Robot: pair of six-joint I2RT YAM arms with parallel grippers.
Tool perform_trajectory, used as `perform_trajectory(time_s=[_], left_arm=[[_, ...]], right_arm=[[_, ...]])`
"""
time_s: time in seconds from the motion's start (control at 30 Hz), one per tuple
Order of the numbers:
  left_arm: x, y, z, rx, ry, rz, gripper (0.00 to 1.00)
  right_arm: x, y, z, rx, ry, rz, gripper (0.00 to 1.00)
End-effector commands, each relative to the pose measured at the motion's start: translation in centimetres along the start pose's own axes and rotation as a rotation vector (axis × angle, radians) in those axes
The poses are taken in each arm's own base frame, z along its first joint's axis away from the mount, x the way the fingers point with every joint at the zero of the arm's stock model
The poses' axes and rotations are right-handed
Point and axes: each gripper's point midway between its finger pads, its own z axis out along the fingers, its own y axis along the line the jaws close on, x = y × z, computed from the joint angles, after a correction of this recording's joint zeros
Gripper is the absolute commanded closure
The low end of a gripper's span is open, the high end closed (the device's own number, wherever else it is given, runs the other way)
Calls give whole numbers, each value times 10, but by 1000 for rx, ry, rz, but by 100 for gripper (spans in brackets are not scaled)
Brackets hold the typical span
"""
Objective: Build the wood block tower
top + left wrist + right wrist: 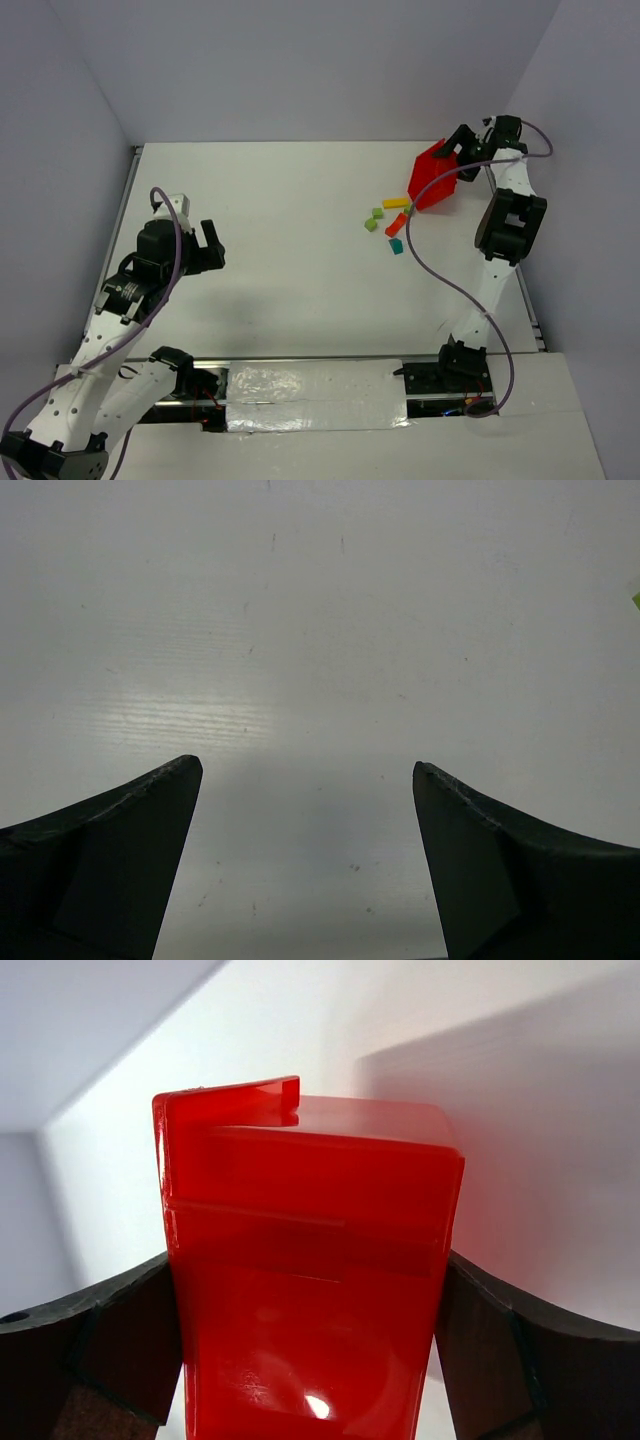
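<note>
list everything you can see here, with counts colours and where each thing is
bin: 1, red, far right of table, tipped, gripped
yellow bar: 1, yellow, on table just left of bin
green block: 1, yellow-green, by bin's lower edge
green blocks: 2, yellow-green, close together, leftmost of the group
red block: 1, red-orange, nearer than the bar
teal block: 1, teal, nearest of the group; nothing stacked
table: 1, white
cables: 2, purple, one along each arm
left tool: 1, black, open over bare table, left side
right tool: 1, black, shut on bin
</note>
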Motion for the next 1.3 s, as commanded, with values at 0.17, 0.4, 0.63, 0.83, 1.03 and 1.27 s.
perform_trajectory(time_s=[0.17,0.4,0.63,0.83,1.03,1.27], left_arm=[[-8,-8,1,38,-28,19,0],[-7,-11,1,54,-26,22,1],[-4,-12,5,55,-5,30,1],[-4,-11,5,49,-6,28,1],[-4,-11,5,47,-6,27,0],[-5,-12,3,51,-13,25,1]], right_arm=[[-9,30,15,-290,49,68,0],[-25,-23,7,109,-46,5,0],[-62,11,-49,277,-231,-123,0],[-80,73,-106,421,-419,-274,0],[-31,94,-73,492,-310,-382,2],[-3,76,-26,465,-231,-379,26]])
